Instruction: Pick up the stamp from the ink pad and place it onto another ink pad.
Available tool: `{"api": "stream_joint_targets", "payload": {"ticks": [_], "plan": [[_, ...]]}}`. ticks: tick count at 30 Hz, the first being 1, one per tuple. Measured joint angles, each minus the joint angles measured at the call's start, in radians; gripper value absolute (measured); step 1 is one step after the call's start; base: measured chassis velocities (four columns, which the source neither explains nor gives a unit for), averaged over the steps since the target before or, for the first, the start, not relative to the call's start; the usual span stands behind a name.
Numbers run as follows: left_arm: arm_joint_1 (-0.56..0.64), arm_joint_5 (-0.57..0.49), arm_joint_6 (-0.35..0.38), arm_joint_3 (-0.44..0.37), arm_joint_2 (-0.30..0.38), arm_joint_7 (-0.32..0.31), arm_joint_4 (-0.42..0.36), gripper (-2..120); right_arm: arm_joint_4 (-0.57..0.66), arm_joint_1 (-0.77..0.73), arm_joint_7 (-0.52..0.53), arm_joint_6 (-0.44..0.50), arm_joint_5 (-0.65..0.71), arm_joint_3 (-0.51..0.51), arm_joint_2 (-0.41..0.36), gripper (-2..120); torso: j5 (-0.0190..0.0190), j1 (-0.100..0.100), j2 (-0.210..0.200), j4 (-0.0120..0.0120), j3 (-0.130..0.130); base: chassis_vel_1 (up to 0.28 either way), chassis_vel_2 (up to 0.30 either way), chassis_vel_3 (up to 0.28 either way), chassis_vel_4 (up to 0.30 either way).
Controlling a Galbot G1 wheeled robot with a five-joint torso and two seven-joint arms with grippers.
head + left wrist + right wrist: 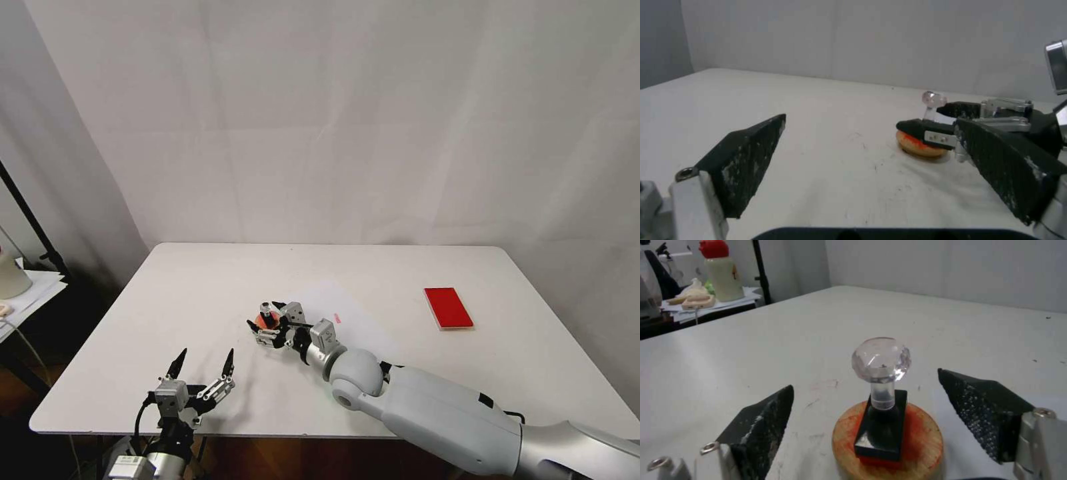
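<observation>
Well, there it was: the tiny stamp with the black block base and the clear faceted knob [881,396] stood on the small round ink pad with the orange-red centre and tan rim [916,443], near the middle of the white worktop [200,293]. My right claw [889,421] sat around it with both black fingers spread wide, one on each side of the stamp and apart from it, gripping nothing. So by my reading the carry was done and the stamp had been let go on its target. The flat bright red rectangular ink pad [448,307] lay bare, well apart on my right side of the worktop. What looked left, as I judged it, was only to draw my right claw back without clipping that knob.

The stamp stood upright, its long axis running straight up from the pad, knob on top, black base flat against the inked face. The base was a small rectangle, sitting a little off the disc's centre, but wholly on it as far as I could tell.

My left claw [202,365] hovered near the worktop's front edge, fingers spread open and empty, pointing toward the round pad.
</observation>
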Motion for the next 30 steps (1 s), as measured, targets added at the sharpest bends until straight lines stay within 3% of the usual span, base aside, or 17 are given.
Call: {"api": "stream_joint_targets", "payload": {"ticks": [6,13,17,18,21,22,23,24,28,30], "plan": [[0.000,0.000,0.000,0.000,0.000,0.000,0.000,100,0.063,-0.001,-0.005,-0.009,-0.016,-0.008,-0.072,104,-0.0001,0.000,0.000,0.0000,0.000,0.000,0.000,0.000,0.000],[0.000,0.000,0.000,0.000,0.000,0.000,0.000,100,0.260,-0.085,-0.032,-0.018,-0.077,0.064,-0.300,114,0.0004,0.000,0.000,0.0000,0.000,0.000,0.000,0.000,0.000],[0.000,0.000,0.000,0.000,0.000,0.000,0.000,100,0.374,-0.316,-0.014,-0.024,-0.177,0.338,-0.458,114,0.0003,0.000,0.000,-0.0003,0.000,0.000,0.000,0.000,0.000],[0.000,0.000,0.000,0.000,0.000,0.000,0.000,100,0.374,-0.316,-0.014,-0.024,-0.177,0.338,-0.458,114,0.0003,0.000,0.000,-0.0003,0.000,0.000,0.000,0.000,0.000],[0.000,0.000,0.000,0.000,0.000,0.000,0.000,100,0.451,-0.581,0.032,0.040,-0.266,0.586,-0.529,112,0.0004,0.000,0.000,-0.0004,0.000,0.000,0.000,0.000,0.000],[0.000,0.000,0.000,0.000,0.000,0.000,0.000,100,0.475,-0.665,0.054,0.067,-0.290,0.668,-0.530,111,0.0007,0.000,0.000,-0.0006,0.000,0.000,0.000,0.000,0.000],[0.000,0.000,0.000,0.000,0.000,0.000,0.000,100,0.475,-0.665,0.054,0.067,-0.290,0.668,-0.530,111,0.0007,0.000,0.000,-0.0006,0.000,0.000,0.000,0.000,0.000],[0.000,0.000,0.000,0.000,0.000,0.000,0.000,100,0.497,-0.749,0.083,0.097,-0.303,0.762,-0.520,110,0.0006,0.000,0.000,-0.0002,0.000,0.000,0.000,0.000,0.000],[0.000,0.000,0.000,0.000,0.000,0.000,0.000,100,0.560,-1.085,0.171,0.230,-0.406,1.070,-0.394,102,0.0007,0.000,0.000,-0.0001,0.000,0.000,0.000,0.000,0.000],[0.000,0.000,0.000,0.000,0.000,0.000,0.000,100,0.566,-1.142,0.178,0.262,-0.436,1.113,-0.360,101,0.0003,0.000,0.000,0.0000,0.000,0.000,0.000,0.000,0.000]]}}
